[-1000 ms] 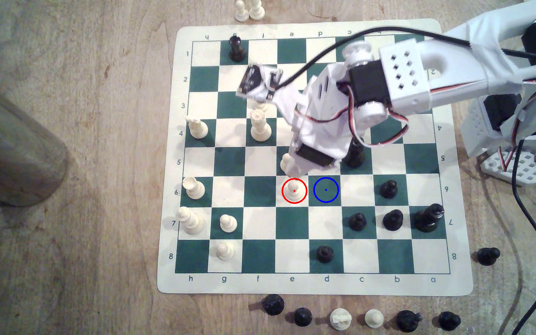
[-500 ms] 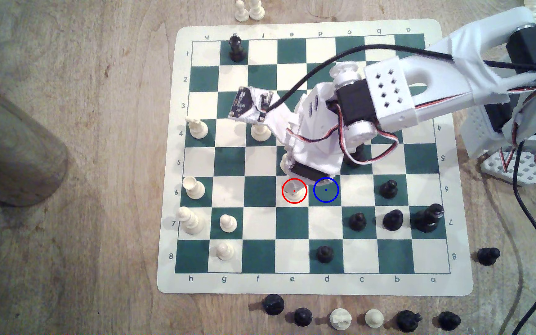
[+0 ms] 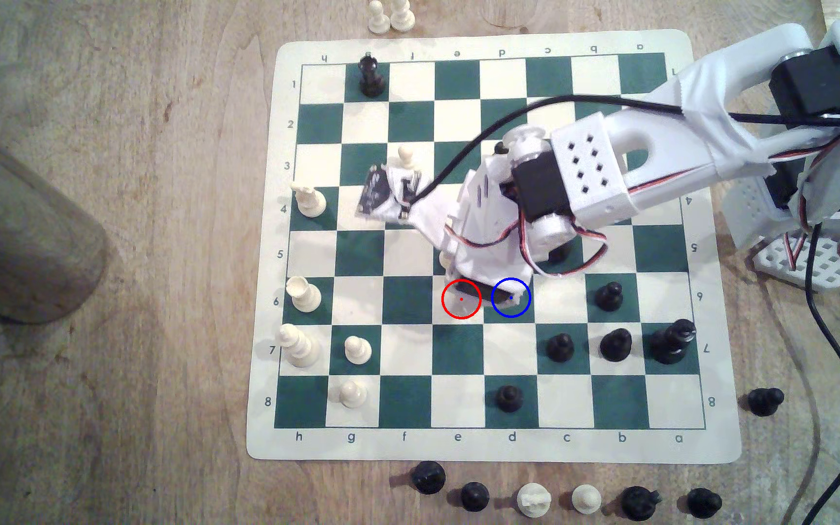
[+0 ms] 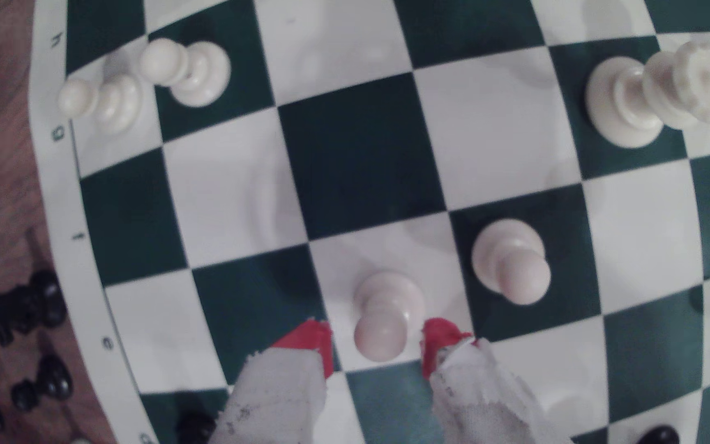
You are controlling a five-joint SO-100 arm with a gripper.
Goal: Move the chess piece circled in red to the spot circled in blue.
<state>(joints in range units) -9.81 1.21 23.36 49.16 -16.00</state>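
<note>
Wooden worktop [image 3: 155,353] carries a green-and-white chessboard mat [image 3: 493,449] in the exterior view, with captured black and cream pieces lined up off the mat at six o'clock and two cream pieces cut off by the frame edge at twelve o'clock. A blurred cylindrical object [image 3: 19,227] lies at nine o'clock, partly out of frame. The white arm [image 3: 660,146] reaches in from three o'clock and its wrist covers the middle of the board. The red ring [image 3: 461,299] on the white e6 square is half covered by the wrist's dark underside, so the pawn inside it cannot be made out from here. The spot circled in blue [image 3: 511,298], the dark green square just at three o'clock of the red ring, is partly overlapped by white arm parts. Another cream pawn [image 3: 445,255] peeks out beside the wrist at twelve o'clock of the red ring.

From the wrist view, the chess piece circled in red [image 4: 383,316] stands upright on its white square between the hand's [image 4: 376,343] two red fingertips [image 4: 308,341]. The fingers are apart, with a visible gap on either side of the pawn's ball head, not touching it. A second cream pawn [image 4: 511,264] stands on the neighbouring green square. A crowned cream piece [image 4: 660,94] is blurred near the frame edge.
</note>
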